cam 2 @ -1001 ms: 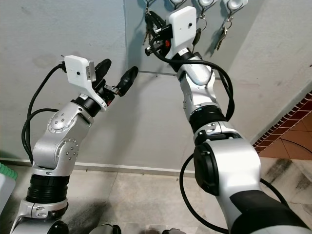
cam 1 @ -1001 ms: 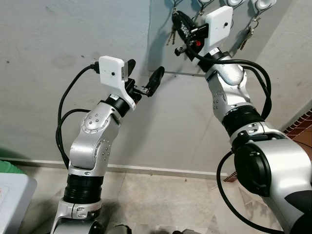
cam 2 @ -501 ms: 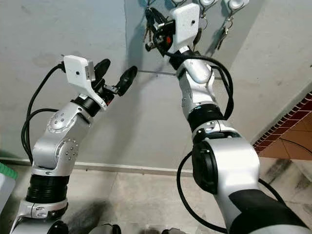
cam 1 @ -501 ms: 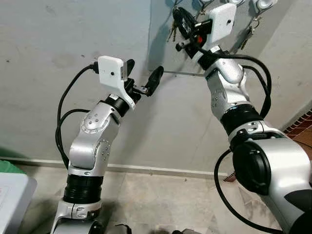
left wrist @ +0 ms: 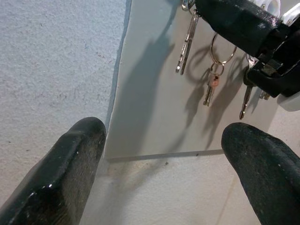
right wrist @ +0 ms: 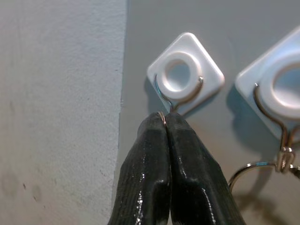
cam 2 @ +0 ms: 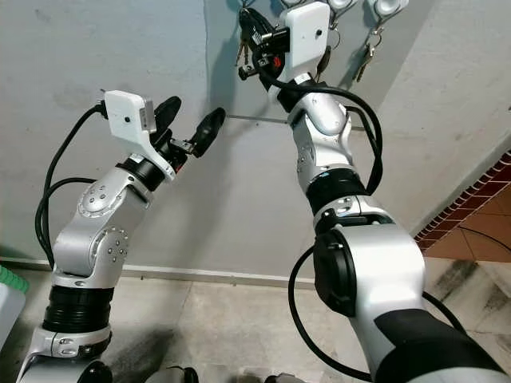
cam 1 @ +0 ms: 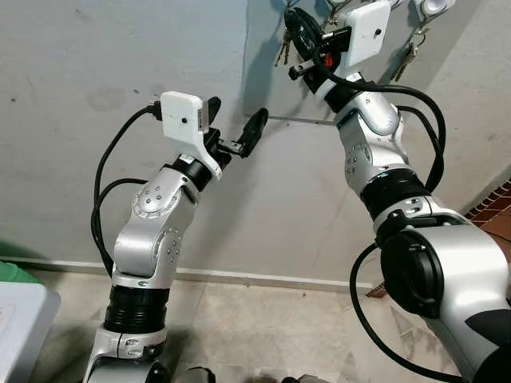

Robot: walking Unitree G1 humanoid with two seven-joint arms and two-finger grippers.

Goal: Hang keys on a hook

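Observation:
High on the wall, my right gripper (cam 1: 292, 19) is shut on the wire ring of a bunch of keys (cam 1: 281, 49), which dangle below its fingers. In the right wrist view the closed fingertips (right wrist: 165, 123) pinch the thin ring just under the wire hook of a white square hook pad (right wrist: 185, 75), touching or nearly touching it. The hook next to it (right wrist: 276, 89) carries a key ring. My left gripper (cam 1: 237, 118) stands open lower down, pointing at the grey board (cam 1: 263, 72), with nothing between its fingers.
More white hooks (cam 2: 387, 6) run along the board's top, with other keys (cam 1: 407, 56) hanging from them; a copper key (left wrist: 211, 89) shows in the left wrist view. A white and green bin (cam 1: 20, 319) stands at lower left. Red tiles (cam 1: 495, 207) lie at right.
My right gripper has risen a little with the keys, closer to the leftmost hook. The left arm has not moved.

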